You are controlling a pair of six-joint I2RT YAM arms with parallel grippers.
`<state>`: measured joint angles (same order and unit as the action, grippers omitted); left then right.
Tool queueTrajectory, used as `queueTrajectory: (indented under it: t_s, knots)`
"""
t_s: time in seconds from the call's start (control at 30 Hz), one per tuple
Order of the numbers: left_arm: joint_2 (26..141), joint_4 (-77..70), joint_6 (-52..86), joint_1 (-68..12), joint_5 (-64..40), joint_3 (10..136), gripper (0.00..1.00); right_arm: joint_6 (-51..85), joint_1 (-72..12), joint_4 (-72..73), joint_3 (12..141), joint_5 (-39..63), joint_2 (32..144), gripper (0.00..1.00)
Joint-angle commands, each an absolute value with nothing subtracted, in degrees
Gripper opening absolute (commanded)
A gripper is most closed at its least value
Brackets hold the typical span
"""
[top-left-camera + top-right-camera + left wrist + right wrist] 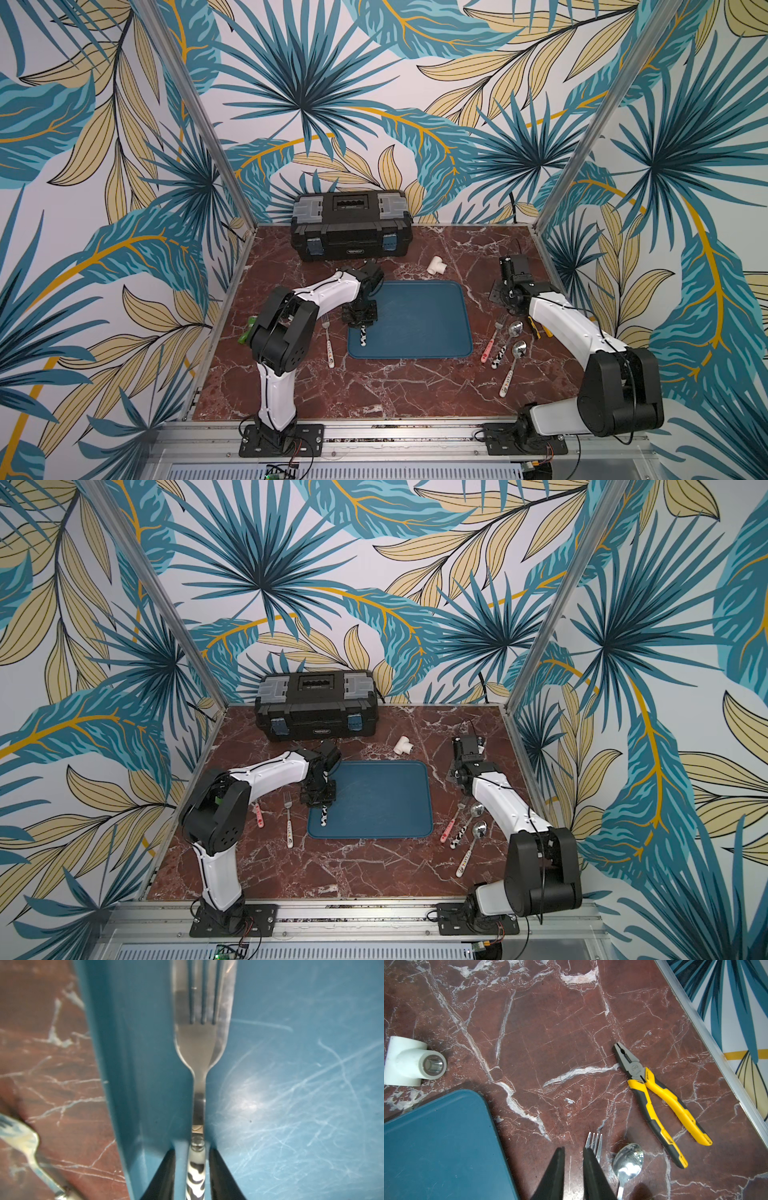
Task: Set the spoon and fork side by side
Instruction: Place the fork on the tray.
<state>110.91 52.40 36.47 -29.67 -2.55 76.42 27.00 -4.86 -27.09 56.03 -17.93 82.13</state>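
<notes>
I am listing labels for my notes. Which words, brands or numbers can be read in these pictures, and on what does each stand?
"deli": on the pliers, by the pivot; letters turned, so likely only.
Toolbox front and lid labels: too small to read.
No other text can be seen.

Cow-handled fork flat along tray's left edge, matching spoon on tabletop

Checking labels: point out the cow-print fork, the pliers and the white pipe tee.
cow-print fork [199, 1047]: left wrist view, metal base below the tines.
pliers [635, 1069]: right wrist view, grey pivot.
white pipe tee [404, 1061]: right wrist view, middle body.
</notes>
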Motion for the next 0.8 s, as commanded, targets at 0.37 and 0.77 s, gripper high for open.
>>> queueTrajectory:
  t_s: [0.37, 0.77]
  knots:
    - [102.8, 53.5, 34.9, -30.3, -1.8, 81.1, 0.45, 27.9, -5.0, -30.3, 56.3, -20.0, 81.4, 0.25]
    - [87.5, 58.6, 32.0, -29.5, 9.3, 83.6, 0.58, 37.3, -5.1, -45.0, 52.5, -10.6, 79.2, 0.28]
